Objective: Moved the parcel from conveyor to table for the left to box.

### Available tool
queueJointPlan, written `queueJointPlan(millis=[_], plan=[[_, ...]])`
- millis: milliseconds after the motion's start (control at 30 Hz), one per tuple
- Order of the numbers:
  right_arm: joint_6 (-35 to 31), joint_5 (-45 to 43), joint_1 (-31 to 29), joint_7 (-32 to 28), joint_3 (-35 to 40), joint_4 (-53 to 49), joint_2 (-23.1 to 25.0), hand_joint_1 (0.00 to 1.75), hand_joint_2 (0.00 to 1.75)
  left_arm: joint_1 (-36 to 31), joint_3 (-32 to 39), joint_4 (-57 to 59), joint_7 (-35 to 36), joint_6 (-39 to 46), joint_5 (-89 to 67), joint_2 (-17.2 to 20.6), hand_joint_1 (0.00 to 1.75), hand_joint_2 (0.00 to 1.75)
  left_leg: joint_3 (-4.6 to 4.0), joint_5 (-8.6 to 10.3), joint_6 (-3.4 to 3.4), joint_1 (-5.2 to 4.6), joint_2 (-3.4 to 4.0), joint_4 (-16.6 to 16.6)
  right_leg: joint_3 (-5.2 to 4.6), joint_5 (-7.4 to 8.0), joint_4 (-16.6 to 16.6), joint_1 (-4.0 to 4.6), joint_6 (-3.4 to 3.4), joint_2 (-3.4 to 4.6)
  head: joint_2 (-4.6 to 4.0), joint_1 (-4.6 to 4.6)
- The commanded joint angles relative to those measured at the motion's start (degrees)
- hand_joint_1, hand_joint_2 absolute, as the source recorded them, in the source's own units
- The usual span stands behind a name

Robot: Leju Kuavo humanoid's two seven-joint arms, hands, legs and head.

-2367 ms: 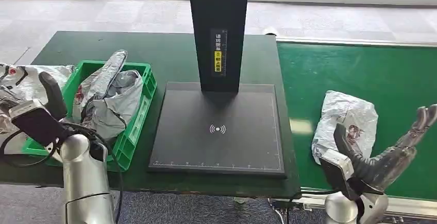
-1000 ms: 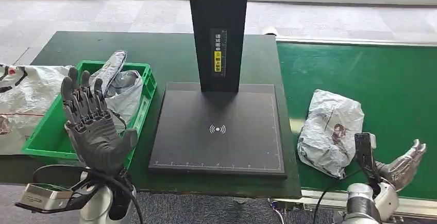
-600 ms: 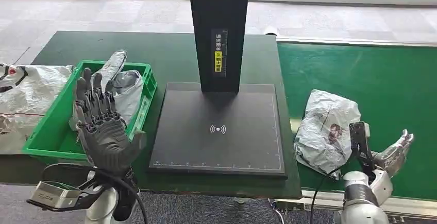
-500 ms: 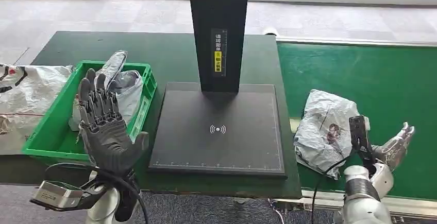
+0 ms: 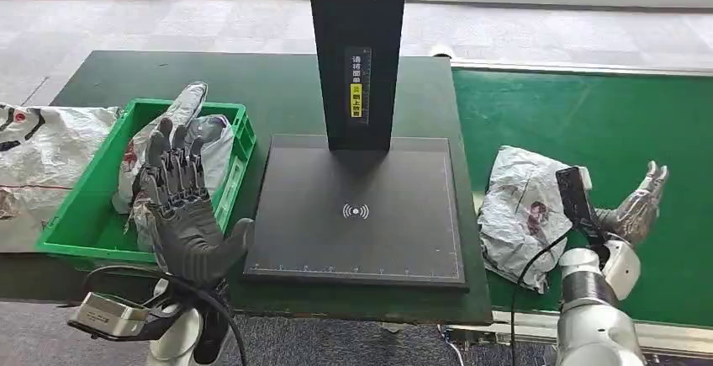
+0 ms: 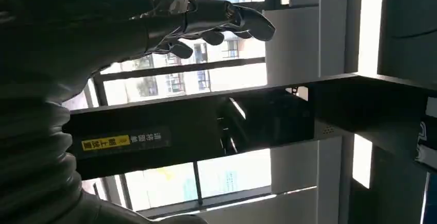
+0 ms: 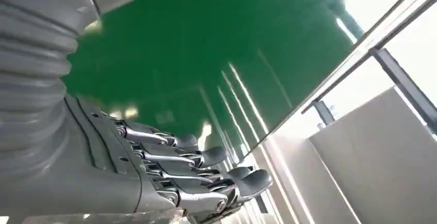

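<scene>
On the conveyor (image 5: 588,105), right robot hand (image 5: 635,206) raised beside the parcel (image 5: 521,210), fingers apart, no grip; slack bag may slip mid-push. Left robot hand (image 5: 185,214) spread, empty.

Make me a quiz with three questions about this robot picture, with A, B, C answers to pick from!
1. Where is the silver parcel near the right hand?
A. on the green belt
B. in the bin
C. on the floor

2. What colour is the bin?
A. red
B. green
C. blue

3. How is the left hand?
A. gripping a parcel
B. raised, fingers spread, holding nothing
C. resting flat on the black pad

Answers: 1 A, the parcel lies on the belt beside the table. 2 B, its walls are bright green. 3 B, its palm is open above the table edge.
</scene>
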Motion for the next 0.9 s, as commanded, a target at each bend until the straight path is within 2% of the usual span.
queueJointPlan(millis=[33, 133, 167, 233, 300, 667, 833, 900], plan=[[-0.02, 6.93, -3.49, 7.19, 8.22, 6.75, 1.44, 0.0, 1.75, -1.16, -3.76, 2.8, 0.19, 1.56, 0.26, 3.7, 0.0, 1.75, 0.22, -0.01, -0.02, 0.02, 0.25, -0.14, 0.12, 0.06, -0.12, 0.03, -0.07, 0.27, 0.0, 0.0], [4.27, 10.58, -4.07, 12.95, 11.48, 10.75, 1.2, 0.0, 1.75, -1.24, -4.42, 2.77, 0.19, 1.81, 0.4, 4.24, 0.0, 1.75, 0.16, -0.02, -0.02, 0.01, 0.21, -0.08, 0.07, 0.04, -0.07, 0.01, -0.04, 0.23, 0.0, 0.0], [8.8, 11.43, -4.1, 15.01, 12.28, 11.53, 1.2, 0.0, 1.75, -1.41, -4.68, 2.78, 0.19, 1.8, 0.39, 4.45, 0.0, 1.75, 0.2, -0.01, -0.02, 0.03, 0.24, -0.13, 0.12, 0.07, -0.14, 0.04, -0.06, 0.26, 0.0, 0.0], [13.39, 10.86, -3.88, 15.93, 11.91, 12.07, 1.54, 0.0, 1.75, -1.75, -4.73, 2.81, 0.19, 1.52, 0.39, 4.48, 0.0, 1.75, 0.19, -0.02, -0.01, 0.02, 0.22, -0.11, 0.1, 0.04, -0.1, 0.04, -0.04, 0.24, 0.0, 0.0], [15.95, 9.28, -3.27, 14.19, 11.02, 11.58, 2.15, 0.0, 1.75, -2.0, -4.72, 2.88, 0.19, 1.48, 0.27, 4.44, 0.0, 1.75, 0.2, -0.01, -0.02, 0.04, 0.16, -0.11, 0.13, 0.04, -0.11, 0.05, -0.04, 0.19, 0.0, 0.0], [20.49, 6.83, -3.51, 11.61, 9.92, 11.51, 2.61, 0.0, 1.75, -1.06, -4.6, 1.64, 0.19, 2.19, -0.46, 4.78, 0.0, 1.75, 0.17, 0.0, -0.02, 0.04, 0.07, -0.1, 0.12, 0.02, -0.1, 0.04, -0.04, 0.09, 0.0, 0.0], [23.9, 6.57, -3.49, 14.67, 9.86, 11.74, 2.31, 0.0, 1.75, -0.01, -5.15, 2.14, 0.19, 1.86, -0.61, 5.02, 0.0, 1.75, 0.15, 0.01, -0.02, 0.0, 0.08, -0.11, 0.09, 0.01, -0.07, 0.01, -0.04, 0.1, 0.0, 0.0], [26.97, 7.75, -3.35, 18.8, 10.81, 12.05, 2.37, 0.0, 1.75, 0.4, -5.25, 1.7, 0.19, 2.64, -0.82, 5.43, 0.0, 1.75, 0.15, 0.01, -0.01, 0.02, 0.07, -0.11, 0.11, 0.01, -0.1, 0.02, -0.03, 0.08, 0.0, 0.0]])
